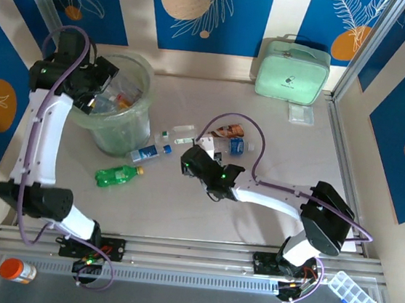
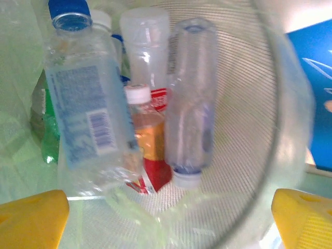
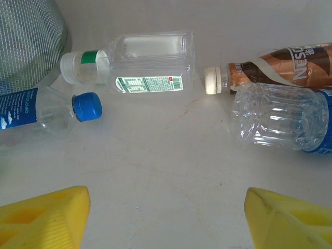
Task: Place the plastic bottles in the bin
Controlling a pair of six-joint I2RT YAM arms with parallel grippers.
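My left gripper (image 1: 96,88) hangs over the bin (image 1: 120,133), a round pale-green bucket, with its jaws wide open and nothing between them (image 2: 171,223). Below it in the bin lie a clear blue-capped bottle (image 2: 85,98), a clear bottle (image 2: 189,104), a red-orange labelled one (image 2: 148,140) and a green one (image 2: 49,135). My right gripper (image 1: 200,157) is low over the table, open and empty (image 3: 166,218). Ahead of it lie a clear square bottle (image 3: 140,65), a blue-capped bottle (image 3: 46,111), a brown bottle (image 3: 275,67) and a ribbed clear bottle (image 3: 280,122). A green bottle (image 1: 117,175) lies near the bin.
A mint-green zippered case (image 1: 292,72) stands at the back right with a small clear packet (image 1: 301,114) in front of it. An orange-capped jar (image 1: 17,271) and a clear compartment box (image 1: 352,293) sit by the front rail. The bin's mesh wall (image 3: 26,41) is left of the right gripper.
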